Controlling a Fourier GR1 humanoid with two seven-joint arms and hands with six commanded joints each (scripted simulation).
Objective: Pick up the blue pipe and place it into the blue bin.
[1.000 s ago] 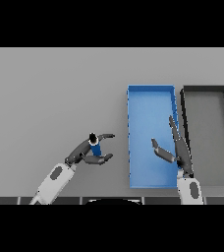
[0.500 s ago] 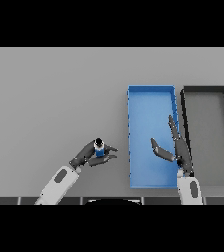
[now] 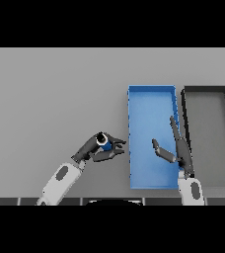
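The blue pipe [image 3: 103, 143] is a short blue tube with a dark open end, held upright in my left hand [image 3: 95, 150]. That hand's fingers and thumb are curled round it, just left of the blue bin [image 3: 151, 101]. The bin is a long blue rectangular tray, right of centre. My right hand [image 3: 177, 150] hovers over the bin's near right part, fingers straight and spread, holding nothing.
A black bin [image 3: 207, 92] of the same shape stands right beside the blue one. The grey table [image 3: 55, 99] stretches to the left and far side.
My left hand has carried the blue pipe rightward and slightly farther off, closing on the blue bin's left wall. The right hand has barely moved.
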